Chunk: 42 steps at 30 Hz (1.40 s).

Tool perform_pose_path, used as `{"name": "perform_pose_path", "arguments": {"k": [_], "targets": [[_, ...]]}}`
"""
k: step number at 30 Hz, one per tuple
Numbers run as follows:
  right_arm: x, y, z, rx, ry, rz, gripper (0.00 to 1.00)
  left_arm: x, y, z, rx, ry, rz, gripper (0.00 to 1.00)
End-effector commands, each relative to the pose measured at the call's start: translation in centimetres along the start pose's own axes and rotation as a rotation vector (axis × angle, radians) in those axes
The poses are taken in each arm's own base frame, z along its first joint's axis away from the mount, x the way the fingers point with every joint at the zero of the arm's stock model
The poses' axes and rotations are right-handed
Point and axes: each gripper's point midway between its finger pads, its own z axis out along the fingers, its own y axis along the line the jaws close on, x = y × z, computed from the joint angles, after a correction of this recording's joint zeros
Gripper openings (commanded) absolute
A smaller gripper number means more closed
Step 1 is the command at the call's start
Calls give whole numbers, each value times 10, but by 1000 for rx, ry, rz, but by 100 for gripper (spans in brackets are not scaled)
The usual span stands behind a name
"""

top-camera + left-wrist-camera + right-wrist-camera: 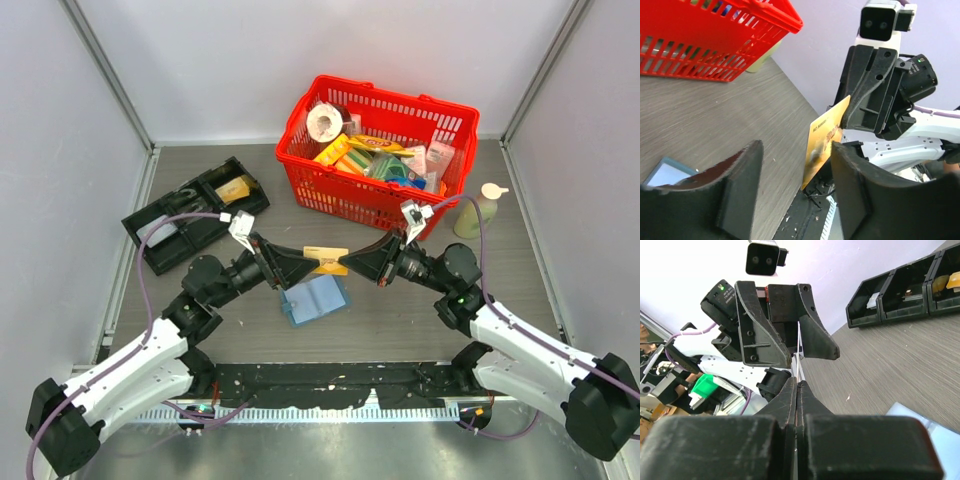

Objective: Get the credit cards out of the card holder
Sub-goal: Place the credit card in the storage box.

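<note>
1. Right fingers (pixel 785 405): we find them pressed together on the orange-tan credit card (pixel 327 260), gripping one short end. In the right wrist view the card shows edge-on as a thin pale line running up out of the closed pair.

2. Left fingers (pixel 740 185): these stand wide apart. The free end of the card sits in the gap between them. In the left wrist view the card stands close against the finger on the right of that view and well clear of the other one. We cannot tell whether it touches the nearer finger.

3. Card position: we see it in the top view above the tabletop (pixel 400 310), at the centre, bridging the two arms where they meet tip to tip. Its printed face shows in the left wrist view.

4. Card holder (pixel 315 298): it lies flat on the tabletop just below the held card on the side of the arm bases, with neither pair of fingers on it. A light blue panel of it shows at the lower edge of each wrist view.

5. Surroundings: a red basket (pixel 375 150) of goods stands at the far side, a black compartmented tray (pixel 195 210) at the far left, and a pale bottle (pixel 478 210) beside the basket on the right.
</note>
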Motion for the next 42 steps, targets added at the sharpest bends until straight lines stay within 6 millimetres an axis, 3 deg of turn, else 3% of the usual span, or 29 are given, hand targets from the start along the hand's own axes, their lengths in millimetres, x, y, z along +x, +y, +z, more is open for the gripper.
{"name": "perform_pose_path", "arguments": {"k": [1,6,11,13,14,15,16,18,22,29,33,38,42], "targets": [[-16,11,2,-49,-76,-8,1,-17,-24,0,109,-67,-21,52],[-15,10,2,-60,-87,25,1,-18,-30,0,131,-60,-24,31],[-16,2,1,-27,-100,40,4,-22,-30,2,128,-67,-20,0],[-16,-3,0,-2,-98,51,20,-24,-20,3,76,-77,-16,0],[-15,-7,-1,15,-92,53,36,-27,-13,3,37,-92,-2,0],[-17,-9,-2,24,-98,51,42,-29,-5,2,-9,-98,9,0],[-15,-13,-4,45,-92,47,54,-33,4,0,-61,-113,28,0],[-17,-22,-7,106,-95,30,67,-45,27,-6,-188,-152,69,0],[-19,-41,-17,248,-81,-26,84,-72,81,-24,-438,-239,102,0],[-42,-67,-51,542,-108,-167,88,-131,173,-61,-746,-445,-24,1],[-60,-75,-82,700,-161,-279,88,-158,224,-55,-803,-477,-90,6],[-78,-67,-110,782,-216,-388,87,-198,279,-42,-873,-491,-114,6],[-90,-60,-126,811,-286,-443,86,-208,327,-34,-967,-448,-123,6]]}}
